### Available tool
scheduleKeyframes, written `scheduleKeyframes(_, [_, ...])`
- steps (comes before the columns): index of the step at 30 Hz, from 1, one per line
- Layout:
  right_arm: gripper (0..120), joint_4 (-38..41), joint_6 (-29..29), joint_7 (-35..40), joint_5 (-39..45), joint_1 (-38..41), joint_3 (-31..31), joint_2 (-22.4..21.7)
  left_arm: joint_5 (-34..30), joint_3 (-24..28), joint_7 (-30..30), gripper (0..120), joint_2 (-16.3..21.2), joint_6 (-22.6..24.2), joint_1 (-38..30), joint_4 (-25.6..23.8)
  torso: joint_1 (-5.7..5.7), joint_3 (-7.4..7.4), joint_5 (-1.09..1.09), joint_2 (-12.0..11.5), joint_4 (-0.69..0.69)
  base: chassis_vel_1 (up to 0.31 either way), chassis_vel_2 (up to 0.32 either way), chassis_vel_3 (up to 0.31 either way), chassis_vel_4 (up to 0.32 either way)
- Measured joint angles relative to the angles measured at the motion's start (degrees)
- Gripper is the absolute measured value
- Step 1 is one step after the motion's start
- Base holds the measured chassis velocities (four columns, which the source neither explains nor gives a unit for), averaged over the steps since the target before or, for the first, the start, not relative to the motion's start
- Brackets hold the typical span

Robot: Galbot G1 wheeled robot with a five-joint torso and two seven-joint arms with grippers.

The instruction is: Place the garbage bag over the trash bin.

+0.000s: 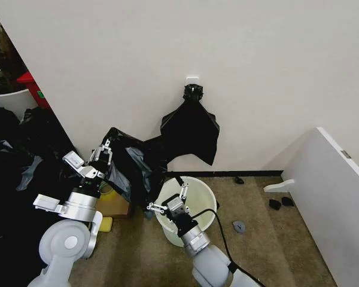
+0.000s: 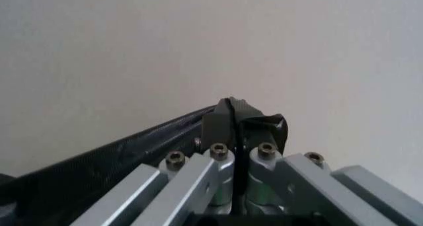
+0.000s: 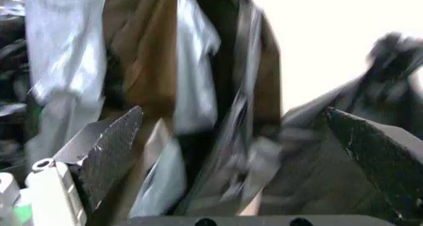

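**Garbage bag held on one side, bin mouth still bare**

Garbage bag [image 1: 131, 164], in the head view, hangs from the left pincer [image 1: 103, 156], raised beside the wall with its forearm angled upward; the film droops from it toward the trash bin [image 1: 204, 190]. The right pincer [image 1: 167, 200] hangs over the bin's mouth, jaws spread wide and holding nothing. With only one edge held, the bag may well sag shut or snag on the rim rather than open over it.

Left wrist view: the left pincer [image 2: 233, 137] is clamped tight on a thin fold of bag [image 2: 261, 124]; so small a bite could slip.

Right wrist view: the right pincer's fingers [image 3: 109, 146] stand far apart, with crumpled bag [image 3: 198, 87] just ahead between them, not yet gripped.
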Motion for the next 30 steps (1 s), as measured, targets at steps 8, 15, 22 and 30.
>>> scheduleKeyframes(8, [91,2.1,1.4,2.3,-6.8,-1.2,-1.3,0.0,0.9,1.2,0.0,0,-1.9,0.0,-0.1,0.3,0.0,0.0,0.0,0.0,-0.01,0.0,0.0,0.0,0.0])
scheduleKeyframes(15, [77,-1.9,-4.7,3.7,-2.6,1.5,-4.4,0.3,1.2,1.2,0.0,0,-2.5,-0.2,0.1,0.2,0.0,0.0,0.01,0.0,0.0,0.0,0.0,0.0,0.0])
scheduleKeyframes(22, [77,-3.7,-8.4,3.8,0.7,4.1,-6.9,2.0,1.2,1.0,0.0,0,-2.6,-0.3,-0.1,0.4,0.0,0.0,0.0,0.0,0.0,0.0,0.0,0.0,0.0])
scheduleKeyframes(30, [58,-6.1,-11.8,4.2,-1.7,5.4,-7.1,4.0,0.7,1.1,0.0,0,-2.4,-0.4,-0.5,0.6,0.0,0.0,0.0,0.0,0.0,0.0,0.0,0.0,0.0])
